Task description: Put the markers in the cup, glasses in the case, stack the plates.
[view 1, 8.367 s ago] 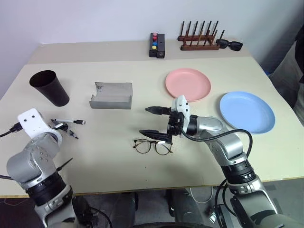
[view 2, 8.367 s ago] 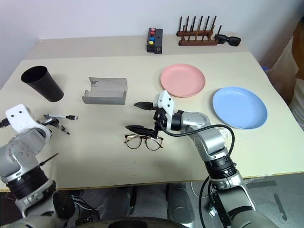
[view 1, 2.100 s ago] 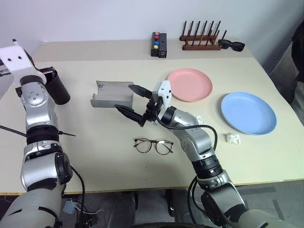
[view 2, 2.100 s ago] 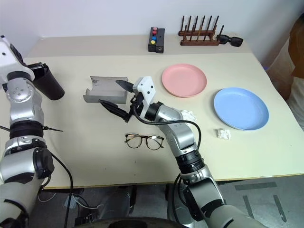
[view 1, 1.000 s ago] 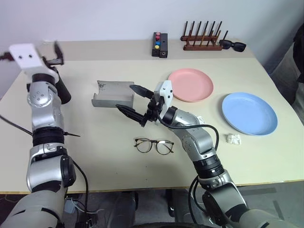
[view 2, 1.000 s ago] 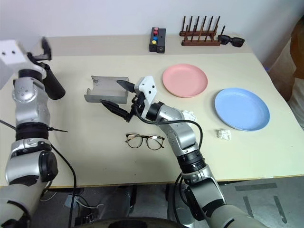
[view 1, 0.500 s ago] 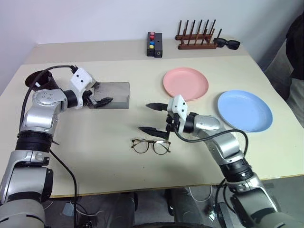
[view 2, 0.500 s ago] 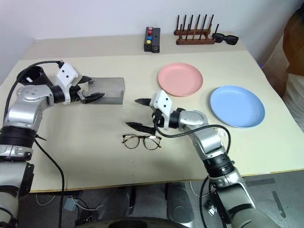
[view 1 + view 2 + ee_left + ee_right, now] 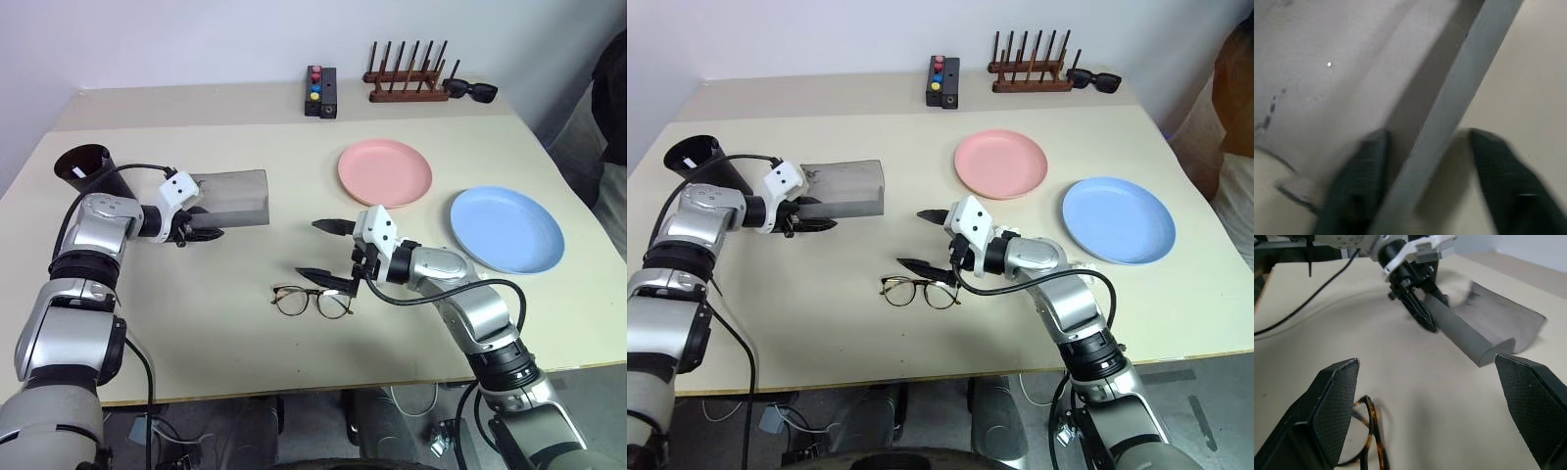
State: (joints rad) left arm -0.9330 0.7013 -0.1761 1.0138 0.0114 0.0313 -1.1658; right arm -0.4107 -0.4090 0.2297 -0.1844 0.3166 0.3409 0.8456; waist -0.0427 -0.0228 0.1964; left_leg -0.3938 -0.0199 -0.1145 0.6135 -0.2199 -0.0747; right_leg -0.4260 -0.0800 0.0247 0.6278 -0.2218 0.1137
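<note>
beige table (image 9: 196,323) | left gripper (image 9: 819,225) closing on case (image 9: 240,196) wall; marker visible in cup | right gripper (image 9: 327,251) wide open, empty

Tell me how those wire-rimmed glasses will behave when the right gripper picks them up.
The glasses look thin-framed, so probably light and easily bent. They lie flat on the table, leaving little to pinch. The right gripper, open just above them, would likely slide them before gripping.

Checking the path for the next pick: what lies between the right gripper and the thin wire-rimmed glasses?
Nothing: the right gripper hangs open just above the wire-rimmed glasses, bare beige table between, seen in the left eye view.
</note>
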